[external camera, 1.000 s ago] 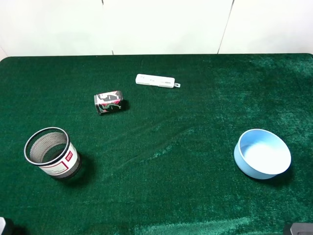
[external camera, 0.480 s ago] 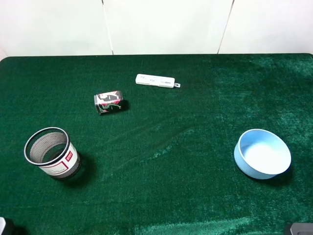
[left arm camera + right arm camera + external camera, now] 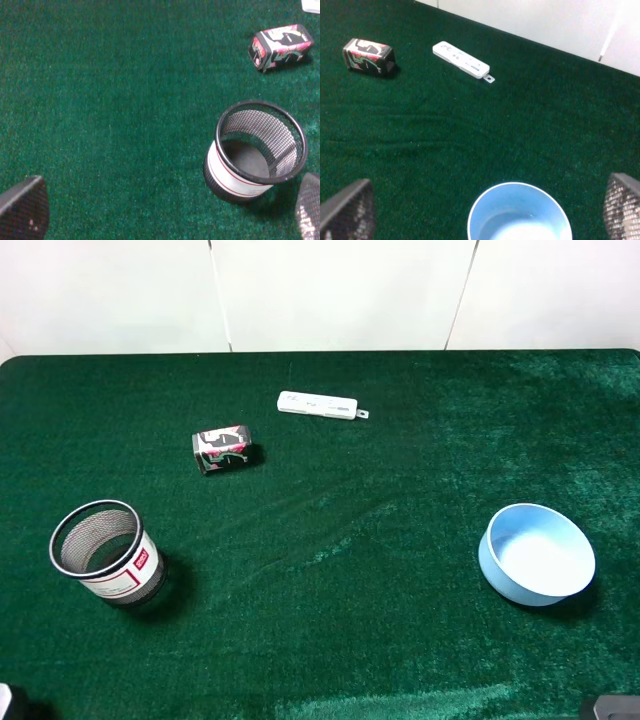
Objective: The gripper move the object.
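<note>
Below and ahead of the spread left end effector [image 3: 165,210] fingers stands the mesh cup [image 3: 255,150].

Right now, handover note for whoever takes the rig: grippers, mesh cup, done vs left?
Left gripper: open, empty, above the green table near the mesh cup.
Right gripper: open, empty, over the blue bowl.
Mesh cup: upright at the table's front left, untouched. The small can lies on its side behind it.
Done: nothing.
Left: grasp the cup and move it, probably with the left gripper.
</note>
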You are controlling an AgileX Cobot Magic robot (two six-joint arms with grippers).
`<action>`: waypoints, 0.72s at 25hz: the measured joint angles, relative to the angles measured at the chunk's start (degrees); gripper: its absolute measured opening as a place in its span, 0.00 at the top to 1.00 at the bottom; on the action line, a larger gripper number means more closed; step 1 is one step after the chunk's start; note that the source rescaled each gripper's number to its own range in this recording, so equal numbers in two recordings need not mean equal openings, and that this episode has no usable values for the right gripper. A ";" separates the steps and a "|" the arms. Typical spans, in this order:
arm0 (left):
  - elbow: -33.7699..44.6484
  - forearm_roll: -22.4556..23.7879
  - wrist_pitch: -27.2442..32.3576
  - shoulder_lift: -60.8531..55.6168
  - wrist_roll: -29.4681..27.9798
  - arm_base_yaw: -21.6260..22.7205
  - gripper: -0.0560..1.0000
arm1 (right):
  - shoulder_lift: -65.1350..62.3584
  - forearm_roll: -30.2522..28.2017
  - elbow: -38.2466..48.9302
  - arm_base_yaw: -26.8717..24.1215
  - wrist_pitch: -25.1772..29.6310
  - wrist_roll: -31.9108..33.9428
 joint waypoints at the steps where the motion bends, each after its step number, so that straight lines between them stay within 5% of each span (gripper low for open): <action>1: 0.20 -0.57 -0.49 0.00 0.17 0.00 0.00 | 0.00 0.00 0.00 0.00 0.00 0.00; 7: 2.16 -4.54 -5.06 0.00 1.42 0.00 0.00 | 0.00 0.02 0.00 0.00 0.00 0.00; 18: 2.16 -4.71 -5.28 0.00 1.79 0.00 0.00 | 0.00 0.06 0.00 0.00 0.00 0.00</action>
